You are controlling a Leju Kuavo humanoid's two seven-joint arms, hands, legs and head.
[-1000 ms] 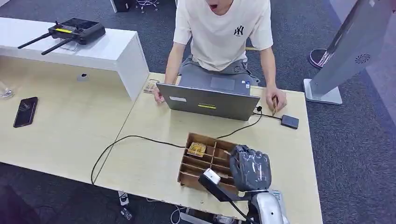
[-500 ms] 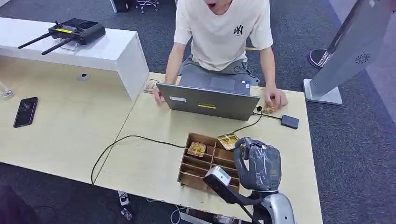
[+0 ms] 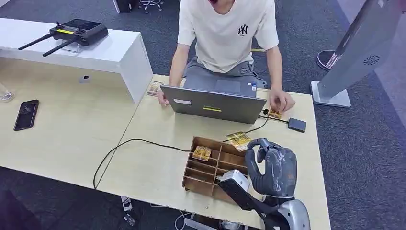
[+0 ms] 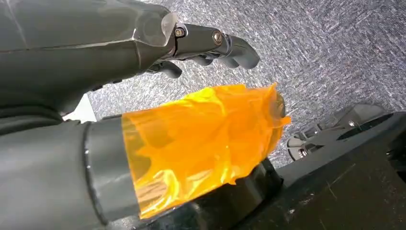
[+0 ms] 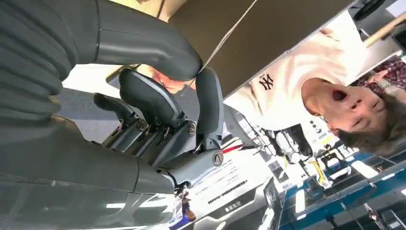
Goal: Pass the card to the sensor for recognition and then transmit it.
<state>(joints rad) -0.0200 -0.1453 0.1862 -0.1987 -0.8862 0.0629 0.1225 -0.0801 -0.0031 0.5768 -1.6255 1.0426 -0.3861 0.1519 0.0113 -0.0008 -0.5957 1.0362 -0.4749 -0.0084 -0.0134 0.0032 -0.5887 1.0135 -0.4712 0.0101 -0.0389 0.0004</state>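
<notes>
Head view: the wooden tray (image 3: 201, 179) sits on the table (image 3: 143, 163). Just past its far edge, the right hand (image 3: 272, 167) pinches the card (image 3: 238, 139) by one end. It looks thin, light, slippery; hold its edge.

The right arm comes up from the lower edge of the head view, its silver forearm rising to a dark wrist, and the right hand (image 3: 271, 165) is lifted with its back toward the camera. Its fingers (image 3: 256, 146) curl forward and pinch a yellow card (image 3: 239, 139) at their tips. In the right wrist view the thick thumb and a darker finger close together. The left hand (image 4: 143, 62) hangs low, its fingers (image 4: 230, 45) loosely bent and apart, holding nothing, and orange film wraps its thumb.
</notes>
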